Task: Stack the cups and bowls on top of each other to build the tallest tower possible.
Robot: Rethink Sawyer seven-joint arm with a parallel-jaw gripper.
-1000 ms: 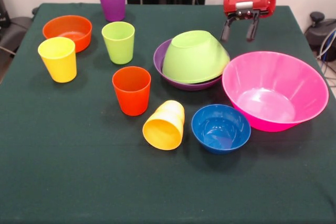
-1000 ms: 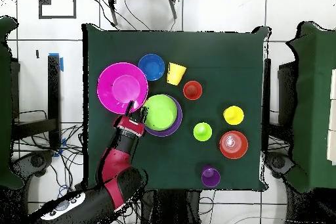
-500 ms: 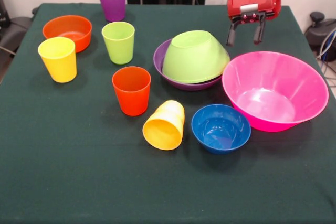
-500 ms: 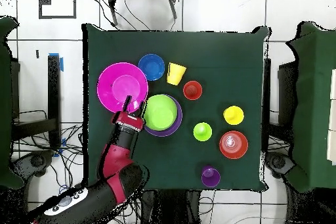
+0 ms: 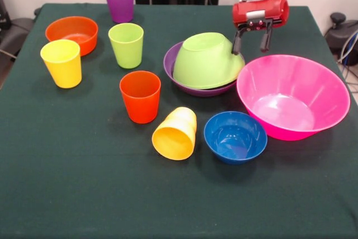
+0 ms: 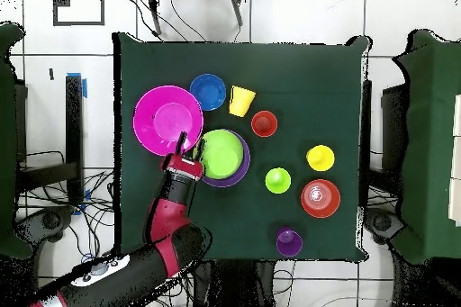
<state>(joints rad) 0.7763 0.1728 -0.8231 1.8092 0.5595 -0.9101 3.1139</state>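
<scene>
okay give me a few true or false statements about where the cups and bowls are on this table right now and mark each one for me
1. The lime green bowl sits upside down in the purple bowl. True.
2. The yellow-orange cup stands upright. False: it lies on its side, mouth toward the camera.
3. The gripper is shut on the pink bowl. False: it is open and holds nothing, up beside the lime green bowl.
4. The blue bowl holds the orange-red cup. False: the blue bowl is empty and the cup stands apart on the cloth.
5. The purple cup stands upright near the table's far edge. True.
</scene>
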